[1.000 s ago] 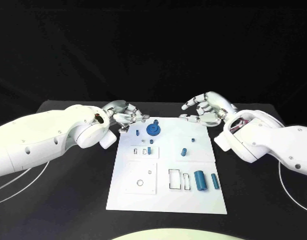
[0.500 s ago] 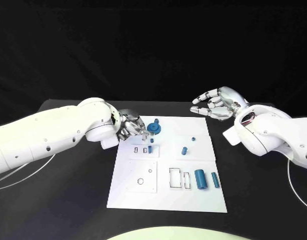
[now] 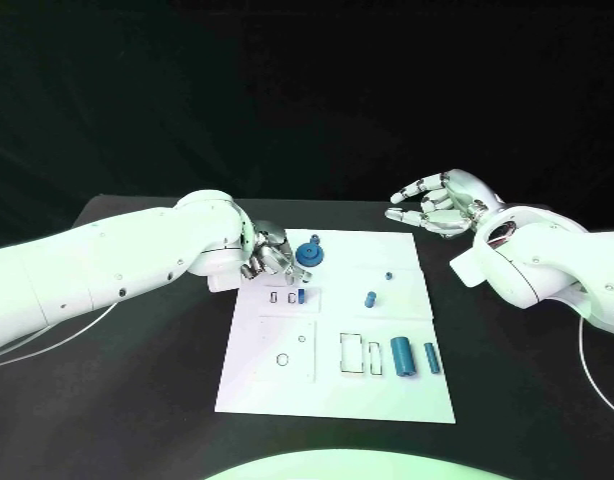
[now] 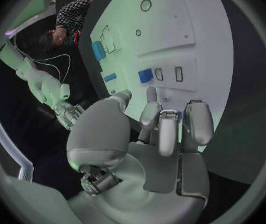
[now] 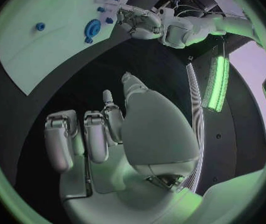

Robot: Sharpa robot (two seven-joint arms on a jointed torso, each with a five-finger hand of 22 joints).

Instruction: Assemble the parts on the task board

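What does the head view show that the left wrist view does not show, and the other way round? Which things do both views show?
The head view gives the whole task board, with the round blue gear-like part near its far edge and the right hand raised beyond the board's far right corner. The left wrist view gives the palm side of the left hand, fingers partly curled and holding nothing, over the board's edge. Both share the board, the left hand, the blue cylinders and the small blue block beside outlined slots.

Green light washes the white arms and task board (image 3: 336,330) — backdrop stays black; wrist views bend hard at their rims, perhaps slightly soft there.
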